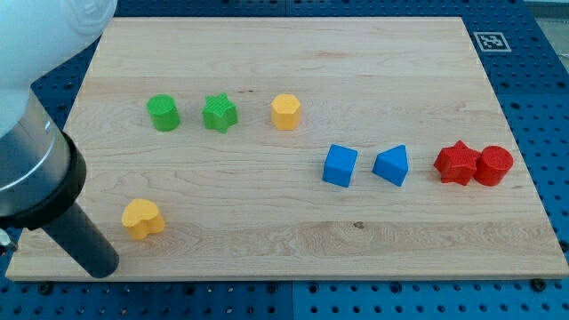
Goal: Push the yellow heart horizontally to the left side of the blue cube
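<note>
The yellow heart (142,218) lies near the board's bottom left. The blue cube (340,165) sits right of the board's middle, far to the right of the heart and a little higher in the view. My tip (100,265) is at the bottom left, just left of and below the heart, a short gap apart from it. The dark rod rises from the tip toward the view's upper left.
A blue triangular block (391,165) lies right of the cube. A red star (455,164) and red cylinder (493,165) touch at the right. A green cylinder (163,113), green star (220,114) and yellow hexagon (285,112) form a row at upper left. The board's bottom edge (284,277) is close to my tip.
</note>
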Robot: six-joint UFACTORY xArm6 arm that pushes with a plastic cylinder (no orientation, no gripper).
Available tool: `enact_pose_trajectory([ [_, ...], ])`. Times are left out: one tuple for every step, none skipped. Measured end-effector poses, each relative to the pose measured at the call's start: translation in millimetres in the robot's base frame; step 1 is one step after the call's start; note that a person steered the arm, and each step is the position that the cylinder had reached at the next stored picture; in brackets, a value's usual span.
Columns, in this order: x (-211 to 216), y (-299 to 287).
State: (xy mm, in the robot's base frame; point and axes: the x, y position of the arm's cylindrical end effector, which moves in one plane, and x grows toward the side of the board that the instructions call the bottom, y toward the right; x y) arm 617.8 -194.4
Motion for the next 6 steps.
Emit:
enact_pose_trajectory([
  [0,0],
  [-18,-3],
  [-39,7],
  [-51,40],
  [-56,81],
  [-75,108],
])
